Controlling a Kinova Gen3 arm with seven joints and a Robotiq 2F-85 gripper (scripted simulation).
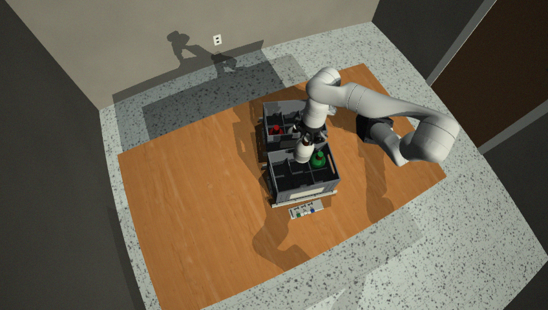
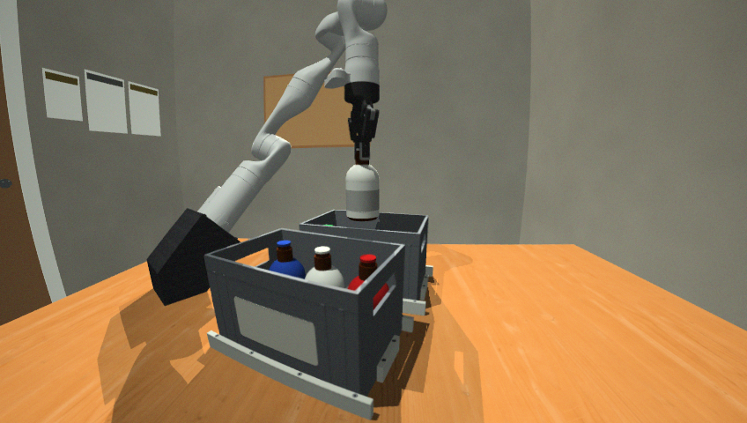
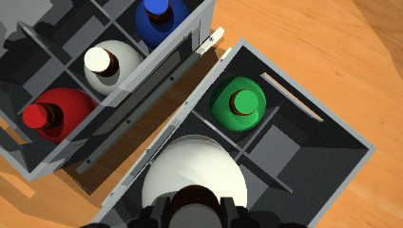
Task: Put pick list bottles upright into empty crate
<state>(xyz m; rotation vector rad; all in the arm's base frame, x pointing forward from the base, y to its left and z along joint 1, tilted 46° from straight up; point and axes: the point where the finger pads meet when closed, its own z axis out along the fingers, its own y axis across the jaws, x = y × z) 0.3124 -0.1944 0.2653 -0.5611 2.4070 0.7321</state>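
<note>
Currently gripping a white bottle point(image 1: 304, 151) point(image 2: 362, 192) point(image 3: 195, 166) by its neck with end effector point(image 1: 312, 139) point(image 2: 362, 149) point(image 3: 195, 214), upright above the crate point(image 1: 304, 194) point(image 2: 417, 241) point(image 3: 349, 180) nearer the pick list point(image 1: 305, 209). Beneath, standing in a corner compartment: one green bottle point(image 1: 318, 159) point(image 3: 238, 104).

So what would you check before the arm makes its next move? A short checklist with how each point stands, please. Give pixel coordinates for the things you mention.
1. Gripper point(image 1: 310, 139) point(image 2: 362, 156) point(image 3: 195, 216) has a firm hold on the white bottle's point(image 1: 303, 151) point(image 2: 362, 194) point(image 3: 195, 163) neck: ok, it looks closed on it.
2. Held bottle hangs upright: ok.
3. Bottle is down in a compartment: not ok, it hangs above the crate point(image 1: 307, 194) point(image 2: 417, 246) point(image 3: 344, 185) beside the paper strip point(image 1: 306, 209).
4. Green bottle point(image 1: 318, 160) point(image 3: 237, 105) stands upright in that crate: ok.
5. Both that crate and the other crate point(image 1: 267, 143) point(image 2: 283, 319) point(image 3: 152, 62) sit level: ok.
6. Counts on the paper strip are readable: cannot tell, too small.
</note>
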